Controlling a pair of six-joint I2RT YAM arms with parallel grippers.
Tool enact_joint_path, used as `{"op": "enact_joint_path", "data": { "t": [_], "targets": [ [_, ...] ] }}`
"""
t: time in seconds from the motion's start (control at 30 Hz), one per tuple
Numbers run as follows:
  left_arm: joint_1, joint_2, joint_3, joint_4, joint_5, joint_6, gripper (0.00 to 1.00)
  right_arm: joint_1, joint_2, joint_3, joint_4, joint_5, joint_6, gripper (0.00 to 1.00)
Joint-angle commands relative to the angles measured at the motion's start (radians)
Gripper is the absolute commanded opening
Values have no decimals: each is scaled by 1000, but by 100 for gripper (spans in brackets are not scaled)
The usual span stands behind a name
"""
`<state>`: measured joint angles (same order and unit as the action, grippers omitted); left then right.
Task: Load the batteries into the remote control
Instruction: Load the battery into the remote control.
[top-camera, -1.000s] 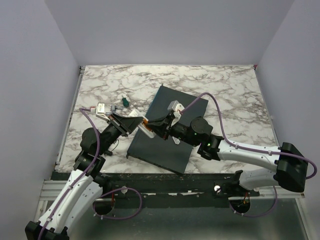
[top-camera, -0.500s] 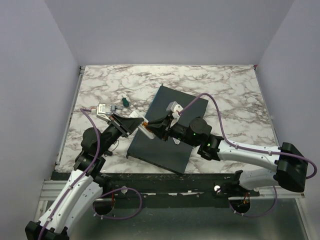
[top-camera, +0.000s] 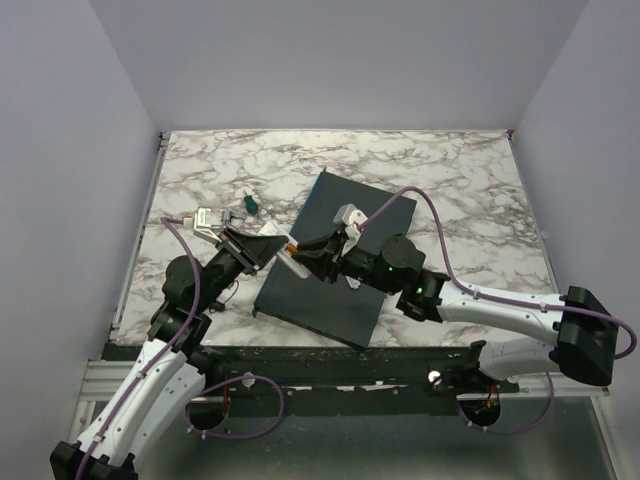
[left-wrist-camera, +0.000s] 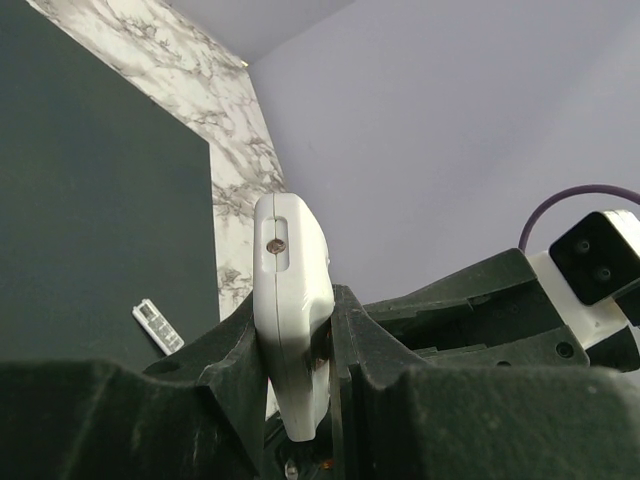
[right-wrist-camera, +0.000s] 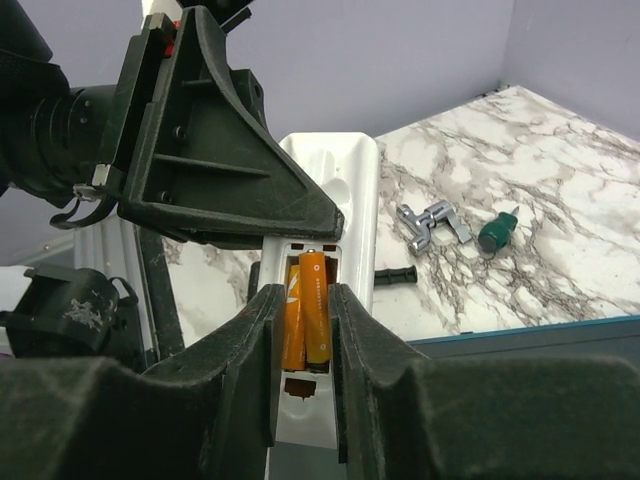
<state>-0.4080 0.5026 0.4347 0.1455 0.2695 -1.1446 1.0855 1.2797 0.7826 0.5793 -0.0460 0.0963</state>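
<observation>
1. Our left gripper (left-wrist-camera: 293, 318) stretches in from the left, its jaws clamped on the sides of the white remote control (left-wrist-camera: 290, 250), held on edge above the dark slab (top-camera: 320, 300).
2. Our right gripper (right-wrist-camera: 302, 292) points in from the right, nose to nose with the left one, its fingers narrowly parted.
3. Two orange batteries (right-wrist-camera: 315, 300) sit side by side in the remote's open bay, between those fingers; whether the fingers pinch one, we cannot tell.
</observation>
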Motion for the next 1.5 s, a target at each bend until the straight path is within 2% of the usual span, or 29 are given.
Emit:
{"op": "enact_joint_path", "data": {
  "t": [0.0,0.23,0.4,0.5,0.7,0.77,0.93,1.2,1.47],
  "targets": [
    [-2,-11,-3,59,-10,-12,0,6,-46,17,-13,-10,-10,33],
    [-2,-10,-4,58,-6,-12,0,7,-81,16,18,-11,5,46],
    [-2,-2,2,54,20,-6,0,6,-119,2,17,-41,-65,48],
    [-2,16,17,51,75,10,0,6,-183,-12,-92,-166,-274,45],
    [-2,88,36,94,243,27,0,7,-311,-22,-347,-358,-595,46],
    [-2,113,35,130,293,20,0,6,-337,-14,-427,-398,-677,46],
    [-15,163,59,146,372,32,0,6,-349,29,-605,-420,-823,38],
    [-106,192,86,127,358,74,0,6,-335,60,-654,-429,-889,37],
    [-134,199,84,132,353,82,0,6,-335,57,-619,-437,-877,37]
  ]
}}
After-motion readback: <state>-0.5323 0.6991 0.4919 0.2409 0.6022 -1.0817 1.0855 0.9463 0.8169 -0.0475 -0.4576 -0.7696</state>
